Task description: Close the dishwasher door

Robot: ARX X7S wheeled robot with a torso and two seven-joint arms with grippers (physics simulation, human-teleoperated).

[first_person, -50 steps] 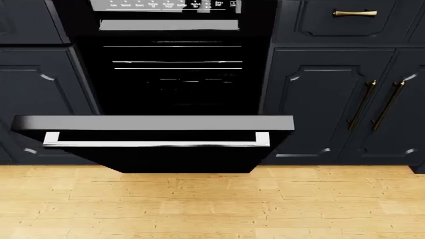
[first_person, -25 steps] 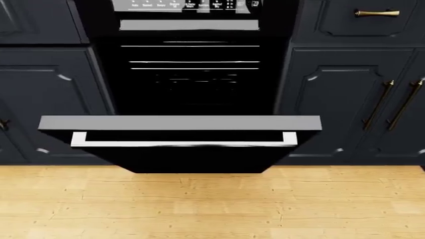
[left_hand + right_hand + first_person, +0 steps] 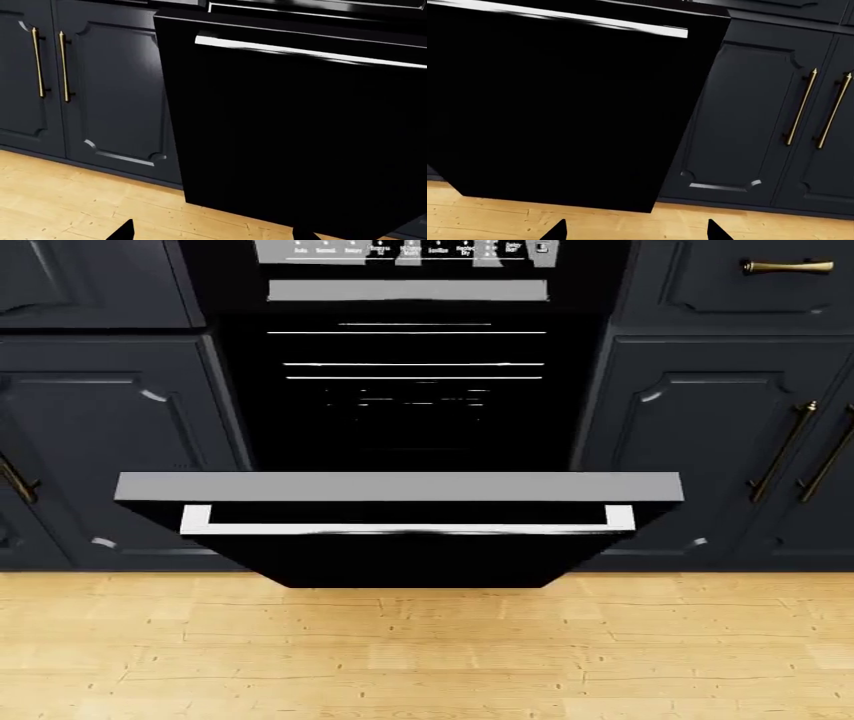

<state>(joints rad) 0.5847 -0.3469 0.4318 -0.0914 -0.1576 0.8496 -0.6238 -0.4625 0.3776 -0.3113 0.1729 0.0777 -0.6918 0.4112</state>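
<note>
The dishwasher door (image 3: 400, 558) is a glossy black panel, hanging partly open and tilted out from the top, with its silver bar handle (image 3: 400, 528) facing me. The strip of white cycle labels (image 3: 407, 250) and the dark rack interior (image 3: 414, 390) show above it. Neither gripper shows in the head view. In the left wrist view the door (image 3: 300, 140) and handle (image 3: 307, 52) fill the right part of the frame; my left gripper (image 3: 213, 235) is open, empty and short of the door. In the right wrist view the door (image 3: 560, 115) stands ahead of my open, empty right gripper (image 3: 635, 232).
Dark navy raised-panel cabinet doors flank the dishwasher on the left (image 3: 107, 440) and right (image 3: 721, 440), with brass handles (image 3: 774, 452). A drawer with a brass pull (image 3: 787, 267) is at upper right. Light wood floor (image 3: 427, 650) lies in front.
The dishwasher and cabinets have slid to the right in the head view, so the view has shifted left. The door's tilt looks unchanged.
</note>
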